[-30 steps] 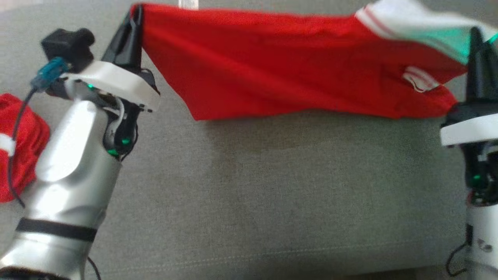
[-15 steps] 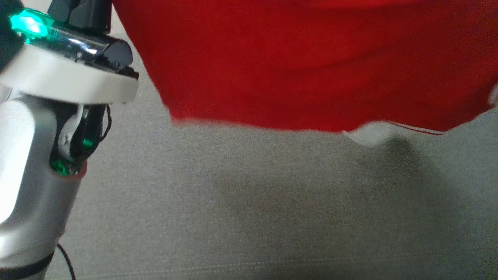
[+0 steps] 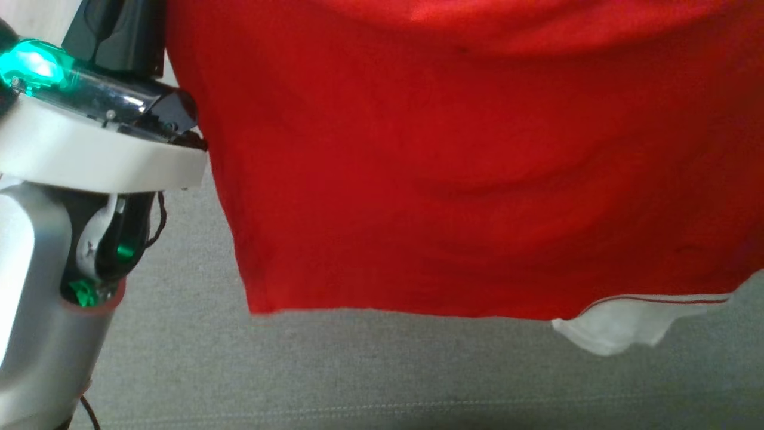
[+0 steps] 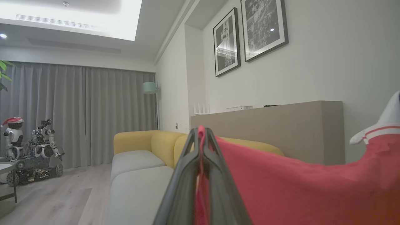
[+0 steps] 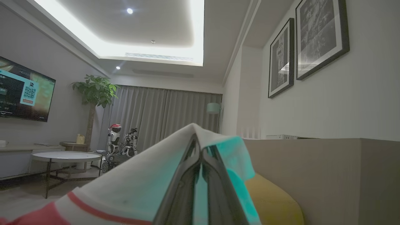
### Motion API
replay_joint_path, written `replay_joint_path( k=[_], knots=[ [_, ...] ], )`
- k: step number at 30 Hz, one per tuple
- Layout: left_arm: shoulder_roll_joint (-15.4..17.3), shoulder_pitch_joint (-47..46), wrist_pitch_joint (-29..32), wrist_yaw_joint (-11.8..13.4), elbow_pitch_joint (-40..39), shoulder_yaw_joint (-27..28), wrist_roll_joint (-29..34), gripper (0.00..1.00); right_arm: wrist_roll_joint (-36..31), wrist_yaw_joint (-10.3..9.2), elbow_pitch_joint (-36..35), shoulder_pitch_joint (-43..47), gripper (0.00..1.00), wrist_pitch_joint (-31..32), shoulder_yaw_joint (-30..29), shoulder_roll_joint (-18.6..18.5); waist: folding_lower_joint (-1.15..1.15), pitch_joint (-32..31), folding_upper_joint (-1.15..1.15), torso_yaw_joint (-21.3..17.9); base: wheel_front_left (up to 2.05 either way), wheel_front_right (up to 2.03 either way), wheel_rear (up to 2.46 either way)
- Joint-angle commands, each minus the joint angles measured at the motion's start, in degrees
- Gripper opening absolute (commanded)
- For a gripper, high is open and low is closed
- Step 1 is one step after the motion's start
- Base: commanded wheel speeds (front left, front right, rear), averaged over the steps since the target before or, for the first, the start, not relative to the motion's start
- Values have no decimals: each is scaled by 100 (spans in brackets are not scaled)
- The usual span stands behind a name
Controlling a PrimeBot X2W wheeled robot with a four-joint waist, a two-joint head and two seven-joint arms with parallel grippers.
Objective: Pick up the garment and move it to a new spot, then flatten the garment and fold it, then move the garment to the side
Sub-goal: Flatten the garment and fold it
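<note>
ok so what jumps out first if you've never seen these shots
The red garment hangs spread across most of the head view, above the grey sofa, with a white flap dangling at its lower right. In the wrist views, the left gripper pinches red fabric and the right gripper pinches white fabric.

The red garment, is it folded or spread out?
Spread out: the garment hangs as one wide sheet, its ends pinched in the left fingers and right fingers.

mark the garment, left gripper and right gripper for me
garment (image 3: 465,179): head view, middle of the hanging red panel.
left gripper (image 4: 201,134): left wrist view, between the fingertips, pinching the red edge.
right gripper (image 5: 200,147): right wrist view, between the fingertips, clamped on the white part.
</note>
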Motion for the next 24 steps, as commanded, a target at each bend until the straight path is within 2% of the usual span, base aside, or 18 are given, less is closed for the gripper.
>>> replay_joint_path(
  k=[1,5,10,15,20,24],
  knots=[
    [200,-295,24,-23,-66,324,-89,0,60,-4,-32,-211,0,71,131,-44,0,74,0,8,0,0,0],
    [118,-463,-9,-130,193,284,-189,0,151,-4,251,-340,0,95,256,-30,0,231,0,1,0,0,0],
    [-134,-1187,-145,-424,1100,185,-313,0,352,-4,1154,-1061,0,-1,652,133,0,654,0,-24,0,0,0],
    [-437,-2393,-602,-679,2582,209,-209,0,376,-4,2397,-2417,0,-447,1048,343,0,1129,0,-32,0,0,0],
    [-697,-3538,-1239,-908,4164,213,-20,0,306,-4,3909,-3759,0,-1257,1388,586,0,1464,0,-61,0,0,0],
    [-965,-4054,-1499,-1076,5383,181,28,0,216,-4,5211,-4485,0,-1927,1618,801,0,1648,0,-67,0,0,0]
  ],
)
